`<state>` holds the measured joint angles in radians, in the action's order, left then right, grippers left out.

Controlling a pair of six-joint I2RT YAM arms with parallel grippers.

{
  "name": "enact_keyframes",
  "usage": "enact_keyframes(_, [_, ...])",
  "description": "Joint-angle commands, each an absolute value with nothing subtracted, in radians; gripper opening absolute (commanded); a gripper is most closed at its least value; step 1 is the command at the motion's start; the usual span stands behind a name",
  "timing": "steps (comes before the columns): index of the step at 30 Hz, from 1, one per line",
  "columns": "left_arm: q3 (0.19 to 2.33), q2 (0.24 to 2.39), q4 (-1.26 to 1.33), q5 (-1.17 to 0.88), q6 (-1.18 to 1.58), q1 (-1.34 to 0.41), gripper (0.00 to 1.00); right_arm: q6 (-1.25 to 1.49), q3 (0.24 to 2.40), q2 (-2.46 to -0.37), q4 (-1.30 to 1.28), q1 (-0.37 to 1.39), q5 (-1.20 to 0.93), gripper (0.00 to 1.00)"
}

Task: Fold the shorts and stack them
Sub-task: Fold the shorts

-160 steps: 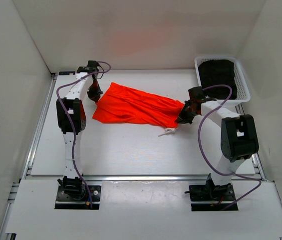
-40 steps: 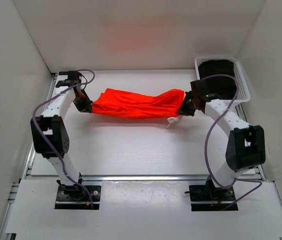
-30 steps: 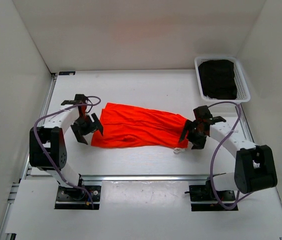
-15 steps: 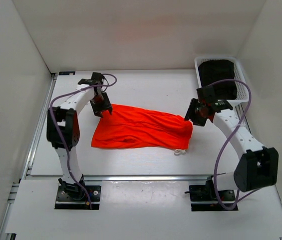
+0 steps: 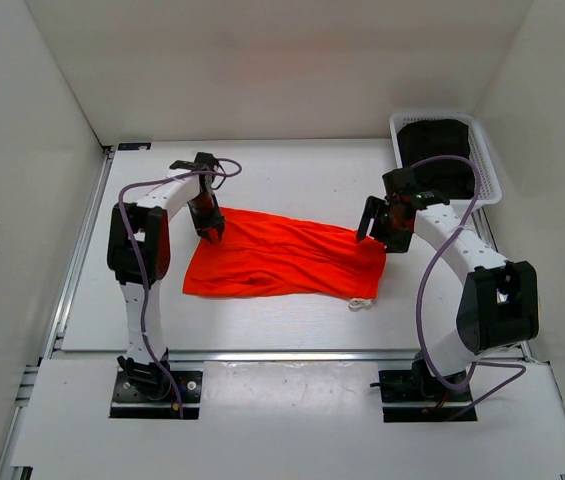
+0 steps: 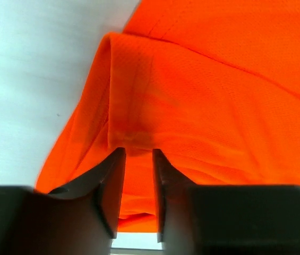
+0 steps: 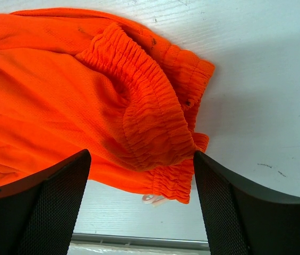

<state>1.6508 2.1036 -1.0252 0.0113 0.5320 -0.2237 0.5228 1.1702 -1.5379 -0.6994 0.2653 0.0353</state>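
White table point(image 5: 292, 320) fills my overhead view, boxed in by plain white walls, with both arm bases bolted along the bottom of the frame. Just above the bare near strip, the shorts point(image 5: 282, 262) lie flat across the middle of the table, a bright orange-red band running left to right. Their white drawstring point(image 5: 362, 302) pokes out at the lower right corner.

At the upper left corner of the cloth, the left gripper point(image 5: 210, 228) points down onto the fabric. On its wrist camera the two dark fingers point(image 6: 112, 180) stand only a narrow slot apart, and a raised fold of orange runs right up to their tips. I cannot tell whether that fold is actually pinched or just lies under them.

Over the right end, the right gripper point(image 5: 380, 232) hangs spread wide. Its wrist camera shows one finger point(image 7: 59, 202) on either side of the gathered waistband point(image 7: 144, 106), neither one pressing it, so it holds nothing.

Farther back, in the upper right of the overhead frame, a white basket point(image 5: 495, 170) sits with dark cloth point(image 5: 440, 150) inside.
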Motion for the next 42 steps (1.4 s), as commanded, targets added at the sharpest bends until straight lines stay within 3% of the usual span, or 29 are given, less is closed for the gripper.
enact_keyframes(1, [1.689, 2.103, -1.023, 0.037, 0.525, -0.229, 0.35, 0.505, 1.192, -1.534, -0.687, 0.270, 0.035, 0.82])
enact_keyframes(5, [1.709, 2.124, -1.023, 0.048, 0.535, -0.238, 0.15, 0.505, 1.183, -1.514, -0.687, 0.270, 0.044, 0.82])
enact_keyframes(8, [1.709, 2.114, -1.023, 0.048, 0.545, -0.238, 0.13, 0.505, 1.183, -1.514, -0.687, 0.270, 0.044, 0.82])
enact_keyframes(11, [1.698, 2.082, -1.032, 0.074, 0.545, -0.238, 0.40, 0.505, 1.173, -1.503, -0.696, 0.270, 0.044, 0.82])
enact_keyframes(13, [1.658, 2.071, -1.013, 0.074, 0.558, -0.238, 0.65, 0.505, 1.164, -1.494, -0.696, 0.270, 0.044, 0.82])
enact_keyframes(17, [1.635, 2.083, -0.988, 0.057, 0.568, -0.238, 0.65, 0.514, 1.164, -1.494, -0.696, 0.270, 0.044, 0.82])
enact_keyframes(20, [1.626, 2.095, -0.977, 0.066, 0.577, -0.238, 0.60, 0.514, 1.164, -1.494, -0.696, 0.270, 0.054, 0.82])
enact_keyframes(25, [1.626, 2.089, -0.977, 0.075, 0.586, -0.247, 0.16, 0.514, 1.141, -1.471, -0.706, 0.270, 0.072, 0.82])
enact_keyframes(26, [1.626, 2.079, -0.977, 0.075, 0.586, -0.247, 0.12, 0.514, 1.141, -1.471, -0.706, 0.270, 0.072, 0.82])
enact_keyframes(42, [1.793, 1.960, -1.075, 0.086, 0.604, -0.247, 0.10, 0.505, 1.141, -1.482, -0.696, 0.270, 0.072, 0.82])
